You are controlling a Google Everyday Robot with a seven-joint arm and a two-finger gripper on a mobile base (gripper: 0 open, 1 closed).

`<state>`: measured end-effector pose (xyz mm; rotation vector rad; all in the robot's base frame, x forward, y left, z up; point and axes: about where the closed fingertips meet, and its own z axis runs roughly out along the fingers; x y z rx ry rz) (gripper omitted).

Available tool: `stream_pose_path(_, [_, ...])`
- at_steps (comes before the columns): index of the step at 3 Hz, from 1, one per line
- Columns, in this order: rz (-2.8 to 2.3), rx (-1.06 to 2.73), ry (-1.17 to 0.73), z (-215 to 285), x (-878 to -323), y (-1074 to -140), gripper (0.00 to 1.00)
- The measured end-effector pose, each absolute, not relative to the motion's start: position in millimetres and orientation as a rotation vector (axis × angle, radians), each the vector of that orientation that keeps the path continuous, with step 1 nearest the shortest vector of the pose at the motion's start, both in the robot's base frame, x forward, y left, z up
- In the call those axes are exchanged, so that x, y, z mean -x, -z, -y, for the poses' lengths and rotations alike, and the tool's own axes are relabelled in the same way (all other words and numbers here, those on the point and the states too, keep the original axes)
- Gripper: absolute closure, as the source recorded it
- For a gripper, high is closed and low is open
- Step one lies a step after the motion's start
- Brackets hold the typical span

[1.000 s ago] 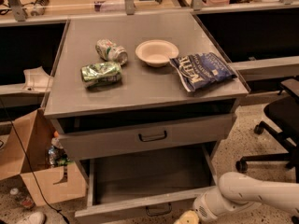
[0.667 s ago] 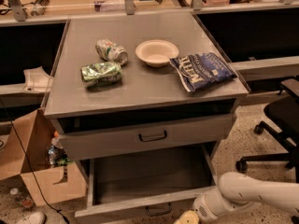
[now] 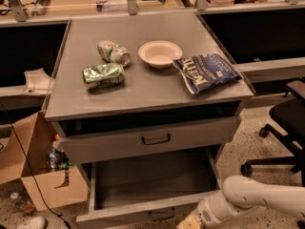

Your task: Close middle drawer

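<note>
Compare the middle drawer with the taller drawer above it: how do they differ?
The middle drawer is pulled far out, empty floor showing; the upper drawer sits much further in. Middle drawer's front is low, upper drawer's taller. Both are grey with dark loop handles. The gripper is by the middle drawer's front.

The middle drawer (image 3: 152, 178) stands pulled well out toward the near side. It is a wide, shallow grey metal tray with its bare floor showing. A low front panel runs along its near edge (the small dark loop handle (image 3: 161, 215) sits about mid-panel). The gripper (image 3: 189, 222) is low at the near edge, just right of that handle, close by the panel; whether it touches, I can't tell.
</note>
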<state>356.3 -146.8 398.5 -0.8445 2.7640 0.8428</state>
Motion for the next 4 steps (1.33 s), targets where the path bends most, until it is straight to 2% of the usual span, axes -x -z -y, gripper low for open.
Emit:
stream_pose_path(1, [-2.764, 0.844, -0.843, 146.8, -356.3, -398.5, 0.65])
stream_pose_path(2, [-2.706, 0.864, -0.943, 148.3, -354.7, -397.7, 0.89])
stream_pose_path(3, [-2.56, 1.009, -1.157, 146.5, -351.0, -399.0, 1.0])
stream_pose_path(4, [-2.57, 1.012, -1.161, 145.0, -346.8, -400.2, 1.0])
